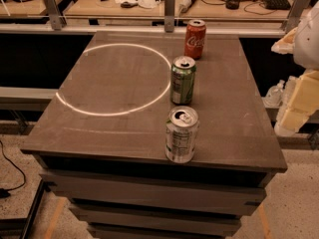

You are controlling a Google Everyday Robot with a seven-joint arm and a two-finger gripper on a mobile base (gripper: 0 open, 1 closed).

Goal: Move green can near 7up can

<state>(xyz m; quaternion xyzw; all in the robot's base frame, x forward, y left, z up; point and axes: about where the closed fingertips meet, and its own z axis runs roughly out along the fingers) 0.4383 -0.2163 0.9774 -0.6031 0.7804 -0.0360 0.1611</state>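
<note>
The green can (183,80) stands upright on the dark table (114,118), right of its middle. The 7up can (181,134), silver-white with a small-print panel, stands upright near the table's front edge, a short gap in front of the green can. My gripper (295,108) shows as pale cream parts at the right edge of the view. It is beyond the table's right side, well apart from both cans and holding nothing that I can see.
A red Coca-Cola can (195,39) stands upright behind the green can, near the table's back edge. A bright ring of light (115,78) lies on the table's left half. A cluttered desk (149,1) and a metal rail run behind.
</note>
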